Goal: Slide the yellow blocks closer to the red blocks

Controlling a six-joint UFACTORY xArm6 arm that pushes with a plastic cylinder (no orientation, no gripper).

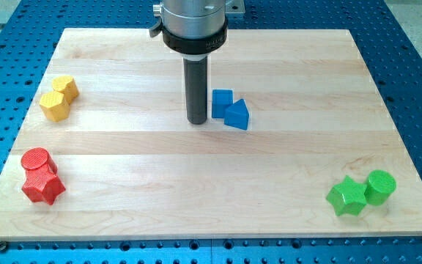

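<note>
tip (197, 122) at upper centre, bare rod, no jaws, just left of blue blocks (230, 109) | yellows (58, 97) far left of tip, upper left | reds (41, 176) lower left, directly below yellows | likely need: get above yellows, push down-frame

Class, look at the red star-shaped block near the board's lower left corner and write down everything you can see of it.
The red star-shaped block is a glossy, plastic-looking piece with blunt points, lying flat on the wooden board near the view's bottom left. A red cylinder stands right against its upper side, apparently touching. The yellow blocks sit further up the same edge. My tip is far off, mid-board beside the blue blocks.
</note>
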